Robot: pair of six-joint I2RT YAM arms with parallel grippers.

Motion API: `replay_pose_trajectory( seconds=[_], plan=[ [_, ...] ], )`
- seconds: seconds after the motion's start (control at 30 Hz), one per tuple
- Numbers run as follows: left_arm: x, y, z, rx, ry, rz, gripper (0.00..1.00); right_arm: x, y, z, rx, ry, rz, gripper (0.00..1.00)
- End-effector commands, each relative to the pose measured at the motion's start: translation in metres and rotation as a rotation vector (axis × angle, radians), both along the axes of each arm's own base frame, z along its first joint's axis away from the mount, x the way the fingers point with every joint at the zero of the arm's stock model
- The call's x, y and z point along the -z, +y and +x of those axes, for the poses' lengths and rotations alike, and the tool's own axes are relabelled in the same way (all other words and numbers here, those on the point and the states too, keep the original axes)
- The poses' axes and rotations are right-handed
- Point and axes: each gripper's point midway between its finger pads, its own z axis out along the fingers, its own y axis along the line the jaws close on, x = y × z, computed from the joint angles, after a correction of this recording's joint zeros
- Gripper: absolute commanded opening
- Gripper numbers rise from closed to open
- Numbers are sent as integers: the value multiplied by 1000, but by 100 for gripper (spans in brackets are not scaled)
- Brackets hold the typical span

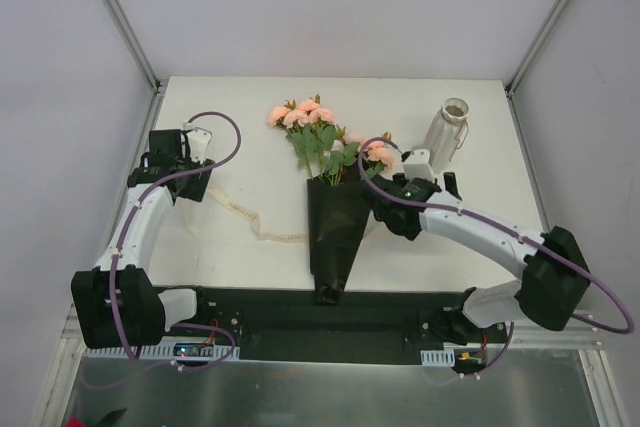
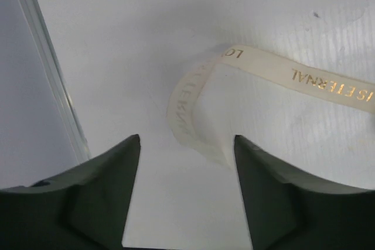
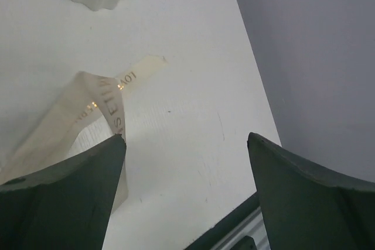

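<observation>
Two pairs of jaws stand open. The cream ribbon [image 1: 285,239] lies crosswise on the counter [image 1: 260,167], passing the black-wrapped bouquet [image 1: 335,227]; its folded left end sits just ahead of the left jaws, its right end just ahead-left of the right jaws.

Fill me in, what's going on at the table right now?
Both arms are working at a cream ribbon, and neither has hold of it. The left gripper is open, with one curled end of the ribbon just ahead of its fingers. The right gripper is open too, with the other end lying by one finger. The bouquet in its black wrap lies between the arms, and a vase sits beyond the right gripper.
</observation>
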Motion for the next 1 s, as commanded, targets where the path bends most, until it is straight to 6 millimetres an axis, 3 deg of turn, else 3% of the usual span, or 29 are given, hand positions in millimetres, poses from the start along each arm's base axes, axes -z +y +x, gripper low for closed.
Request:
replay_pose_trajectory(
  seconds=[0.0,0.07,0.2,0.3,0.4,0.5,0.67,0.83,0.97],
  plan=[
    [-15,-2,-4,0,-39,-15,94,-32,15,-38,-175,-74,27,89],
    [-22,-3,-8,-3,-53,-16,99,-39,44,-45,-324,-32,88,90],
    [-39,-10,-16,4,-74,-50,99,-53,112,-87,-678,55,96,95],
    [-49,-18,-22,18,-82,-86,99,-43,163,-127,-913,155,109,100],
    [-54,-22,-25,23,-75,-113,99,-25,192,-154,-1023,229,58,96],
    [-46,-27,-34,33,-42,-134,99,-1,217,-173,-1088,293,22,96],
    [-34,-33,-44,51,-2,-162,99,28,242,-183,-1151,356,-53,96],
    [-31,-39,-49,64,7,-188,99,55,256,-182,-1172,410,-139,96],
    [-30,-41,-52,72,4,-193,99,69,254,-166,-1129,418,-170,96]
  ],
)
